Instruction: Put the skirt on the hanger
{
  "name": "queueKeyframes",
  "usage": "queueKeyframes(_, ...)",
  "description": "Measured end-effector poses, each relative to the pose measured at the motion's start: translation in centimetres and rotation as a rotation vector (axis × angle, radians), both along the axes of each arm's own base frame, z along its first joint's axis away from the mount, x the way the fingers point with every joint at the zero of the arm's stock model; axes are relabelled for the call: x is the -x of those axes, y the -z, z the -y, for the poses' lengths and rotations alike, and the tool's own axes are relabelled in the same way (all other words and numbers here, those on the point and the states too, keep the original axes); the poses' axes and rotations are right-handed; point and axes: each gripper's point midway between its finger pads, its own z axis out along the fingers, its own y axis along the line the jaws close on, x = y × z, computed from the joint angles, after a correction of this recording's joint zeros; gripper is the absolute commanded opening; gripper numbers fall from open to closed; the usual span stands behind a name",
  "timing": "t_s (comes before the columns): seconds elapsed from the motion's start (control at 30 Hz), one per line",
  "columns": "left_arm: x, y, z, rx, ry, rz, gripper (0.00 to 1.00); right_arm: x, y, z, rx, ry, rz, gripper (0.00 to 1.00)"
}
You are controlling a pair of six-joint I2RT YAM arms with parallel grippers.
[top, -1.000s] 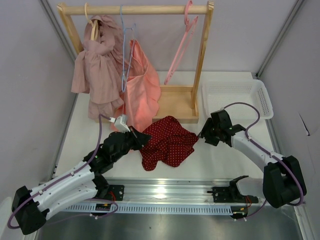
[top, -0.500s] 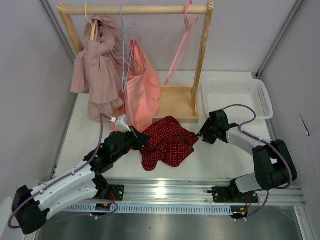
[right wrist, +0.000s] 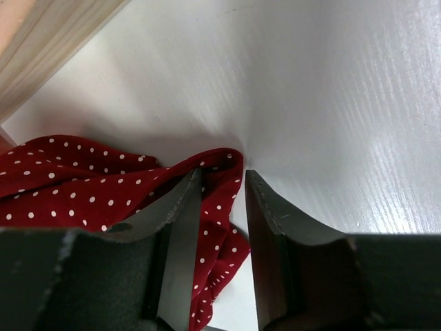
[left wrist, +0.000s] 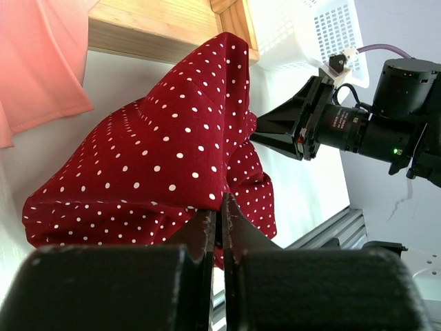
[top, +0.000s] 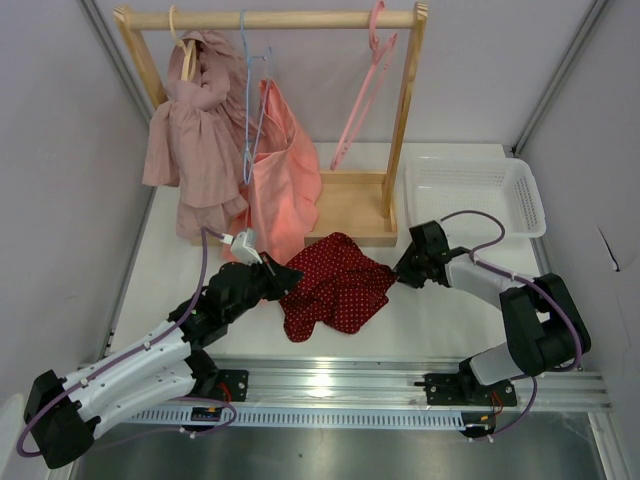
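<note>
The dark red polka-dot skirt (top: 335,285) lies crumpled on the white table in front of the rack. My left gripper (top: 290,278) is shut on the skirt's left edge; in the left wrist view the cloth (left wrist: 172,152) runs into the closed fingers (left wrist: 220,200). My right gripper (top: 398,272) is open at the skirt's right corner; in the right wrist view the corner (right wrist: 220,162) lies between the spread jaws (right wrist: 222,176). The right gripper also shows in the left wrist view (left wrist: 258,132). The pink hanger (top: 360,95) hangs empty at the right end of the wooden rail (top: 300,18).
A dusty-pink ruffled garment (top: 195,130) and a salmon-pink garment (top: 285,170) hang on the rail's left half, with a light blue wire hanger (top: 247,100). The rack's wooden base (top: 350,205) sits just behind the skirt. A white basket (top: 530,200) stands at the right.
My right gripper has moved left, up to the skirt's right corner, with its arm folding in. The left gripper and the skirt have stayed put.
</note>
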Motion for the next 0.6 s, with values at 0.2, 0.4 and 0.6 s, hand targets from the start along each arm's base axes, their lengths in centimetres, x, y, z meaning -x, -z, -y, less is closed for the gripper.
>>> queueKeyframes(0.2, 0.09, -0.02, 0.08, 0.001, 0.007, -0.001, 0.0, -0.29, 0.06, 0.36, 0.022, 0.031, 0.01, 0.32)
queueKeyframes(0.4, 0.25, 0.0, 0.22, -0.002, 0.022, 0.001, 0.0, -0.38, 0.02, -0.05, 0.036, 0.034, 0.027, 0.21)
queueKeyframes(0.6, 0.22, 0.01, 0.16, -0.008, 0.024, 0.006, 0.0, -0.47, -0.2, -0.54, 0.052, 0.037, 0.042, 0.0)
